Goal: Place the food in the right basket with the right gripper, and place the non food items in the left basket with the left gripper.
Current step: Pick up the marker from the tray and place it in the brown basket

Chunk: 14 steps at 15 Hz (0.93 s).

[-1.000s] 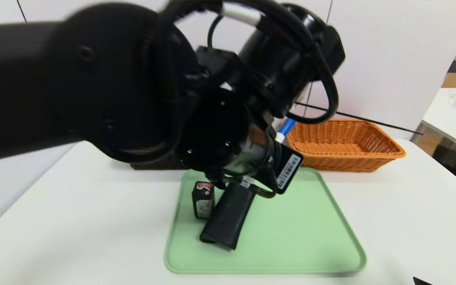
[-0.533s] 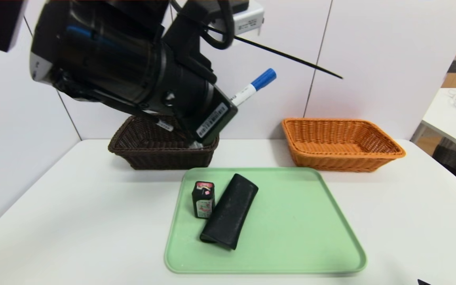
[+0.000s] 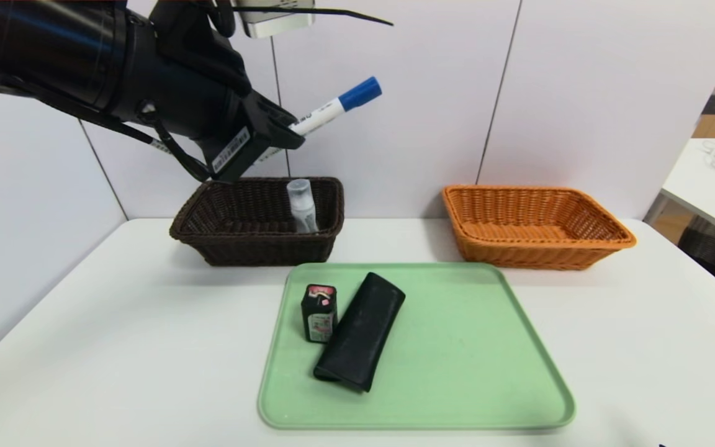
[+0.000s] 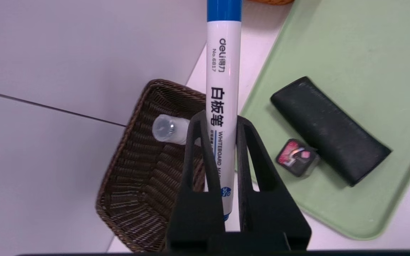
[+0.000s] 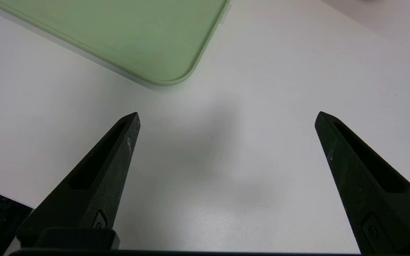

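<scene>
- Left gripper (image 4: 220,117): raised above the dark brown basket (image 3: 233,242) at the far left part of the table (image 3: 115,347); its two fingers are pinched on a whiteboard marker (image 4: 223,89).
- Whiteboard marker: white barrel with a blue cap, clamped at its lower half; in the head view (image 3: 332,110) the capped end slants upward toward the table's right side, in front of the back wall.
- Dark brown basket: stands at the far edge of the table, left of centre. A small clear bottle (image 3: 302,205) with a translucent cap leans inside it against the wall nearest the tray.
- Orange basket (image 3: 537,245): stands at the far edge, right of centre, well apart from the brown one; no contents are visible.
- Green tray (image 3: 457,360): lies at the middle of the table, just in front of both baskets.
- Small dark carton (image 3: 318,313): upright, red and pink top, in the tray's far left quarter.
- Black case (image 3: 360,340): oblong, lying flat and slanted, just beside the carton on its right; whether they touch cannot be told.
- Right gripper (image 5: 226,119): low over bare table near the tray's near right corner, fingers spread wide, nothing between them.
</scene>
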Available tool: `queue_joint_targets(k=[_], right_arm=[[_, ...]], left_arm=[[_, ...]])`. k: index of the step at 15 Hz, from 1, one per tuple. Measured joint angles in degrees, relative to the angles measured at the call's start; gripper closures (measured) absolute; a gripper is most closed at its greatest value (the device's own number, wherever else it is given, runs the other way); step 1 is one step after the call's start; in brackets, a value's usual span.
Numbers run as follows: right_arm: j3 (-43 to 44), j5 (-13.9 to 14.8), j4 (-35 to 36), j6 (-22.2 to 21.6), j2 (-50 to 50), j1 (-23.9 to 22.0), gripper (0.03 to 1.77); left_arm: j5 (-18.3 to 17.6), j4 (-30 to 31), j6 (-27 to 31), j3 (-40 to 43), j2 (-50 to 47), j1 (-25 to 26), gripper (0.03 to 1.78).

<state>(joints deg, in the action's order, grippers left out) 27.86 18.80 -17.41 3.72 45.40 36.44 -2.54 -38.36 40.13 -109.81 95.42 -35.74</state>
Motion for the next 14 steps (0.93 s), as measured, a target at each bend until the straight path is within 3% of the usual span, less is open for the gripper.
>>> queue_joint_targets(k=[4,8,11,14], right_arm=[[-1.0,0.0,0.1,0.2,-0.5,0.0,0.11],[-1.6,0.0,0.1,0.4,-0.6,0.0,0.11],[-2.3,0.0,0.1,0.4,-0.8,0.0,0.11],[-3.0,0.2,0.1,0.5,-1.5,-0.1,0.11]], left_arm=[[-4.4,0.0,12.3,0.1,0.6,8.3,1.64],[-4.8,2.4,24.4,0.3,4.1,15.3,1.64],[-5.0,6.9,30.7,0.4,8.2,19.6,1.64],[-5.6,8.3,32.4,0.5,11.9,22.1,1.64]])
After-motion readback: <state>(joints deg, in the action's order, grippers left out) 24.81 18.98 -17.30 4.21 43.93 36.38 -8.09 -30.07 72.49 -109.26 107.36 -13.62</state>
